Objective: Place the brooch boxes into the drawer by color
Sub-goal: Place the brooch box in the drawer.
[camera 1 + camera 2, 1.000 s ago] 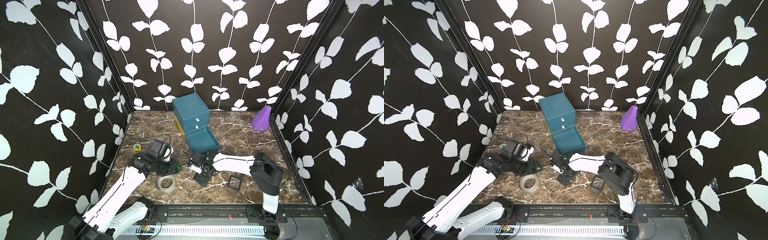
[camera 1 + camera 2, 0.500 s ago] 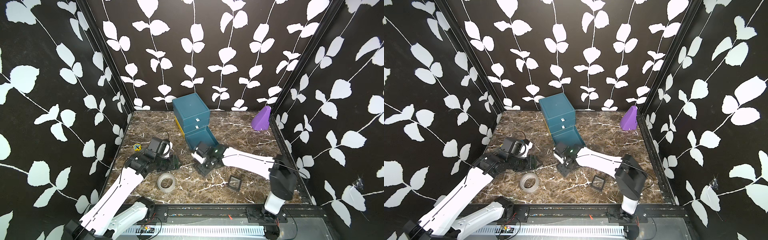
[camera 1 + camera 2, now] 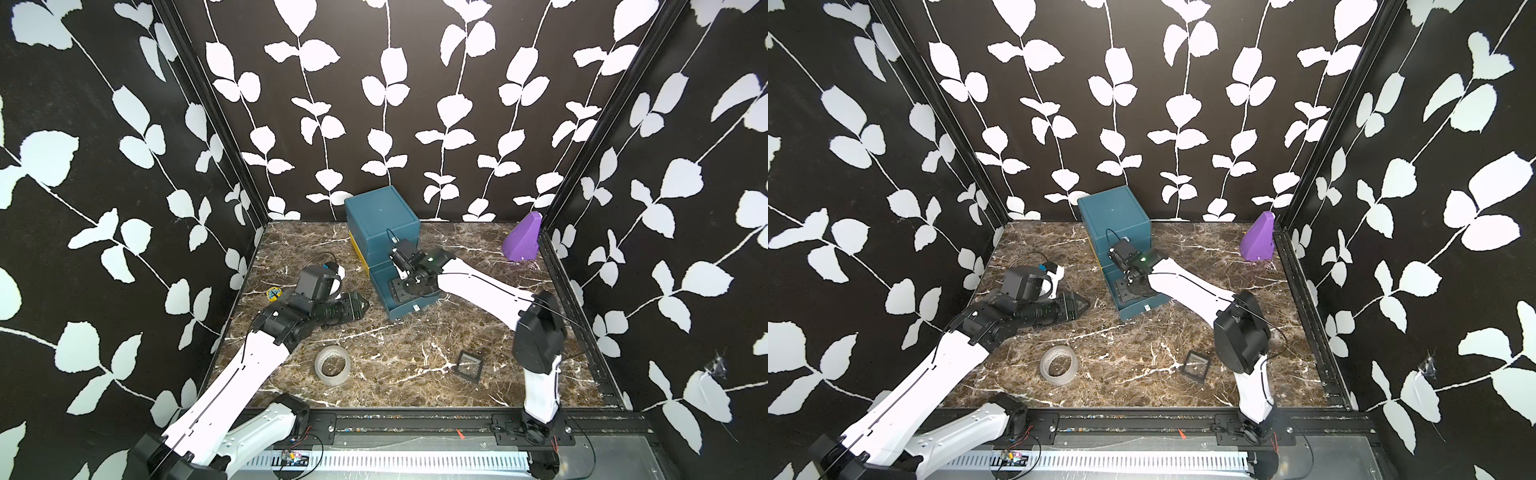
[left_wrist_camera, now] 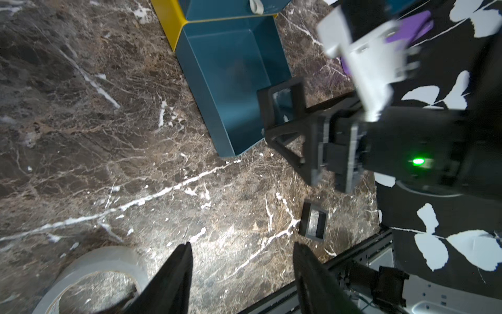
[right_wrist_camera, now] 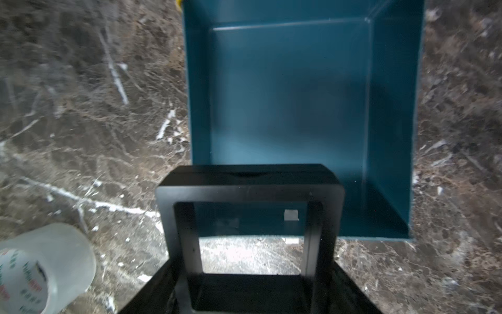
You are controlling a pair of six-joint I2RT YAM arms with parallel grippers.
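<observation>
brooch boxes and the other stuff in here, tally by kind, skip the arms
black brooch box: 2
drawer chest: 1
tape roll: 1
purple wedge: 1
small yellow round thing: 1
total: 6

Chest (image 3: 380, 216) at worktop's (image 3: 415, 340) back edge, wedge (image 3: 521, 241) in back right corner, tape (image 3: 332, 365) left of box (image 3: 469, 366) near front edge
</observation>
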